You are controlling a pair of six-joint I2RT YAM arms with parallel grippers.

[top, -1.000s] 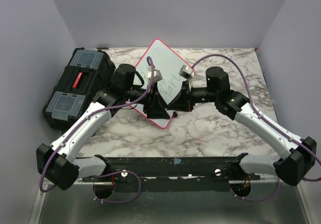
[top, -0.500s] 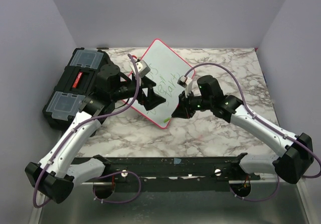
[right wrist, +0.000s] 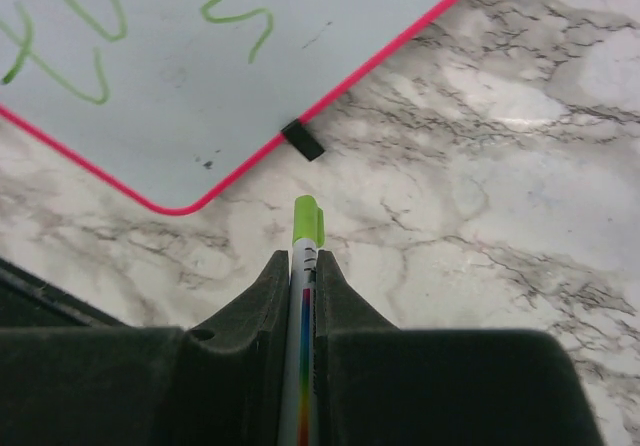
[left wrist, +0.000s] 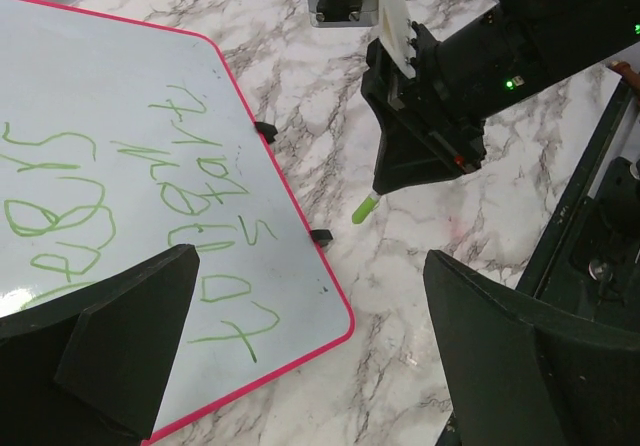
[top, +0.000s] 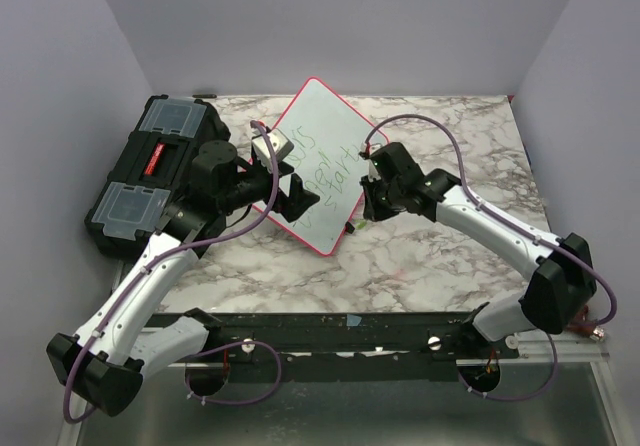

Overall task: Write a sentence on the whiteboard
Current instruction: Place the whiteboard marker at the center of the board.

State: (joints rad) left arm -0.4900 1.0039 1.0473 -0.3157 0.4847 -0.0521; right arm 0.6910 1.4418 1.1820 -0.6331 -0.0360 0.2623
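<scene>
The whiteboard (top: 325,116) lies tilted like a diamond at the table's back middle, white with a red-pink rim. The green sentence (top: 322,161) runs across it in about three lines, and it also shows in the left wrist view (left wrist: 120,206). My left gripper (top: 300,196) is open and empty above the board's near-left part (left wrist: 100,86). My right gripper (top: 365,211) is shut on a white marker with a green cap (right wrist: 306,226). It holds the marker over the marble just off the board's near-right edge (right wrist: 200,96), beside a black clip foot (right wrist: 302,139).
A black toolbox (top: 150,171) with clear lid compartments and a red latch stands at the left, beside my left arm. The marble table (top: 430,256) runs to the right and front. A black rail (top: 330,331) crosses the near edge.
Both grippers have drawn back from the board's near corner. The left one moved toward the back and left and opened out over the board. The right one moved right, off the board, with the marker.
</scene>
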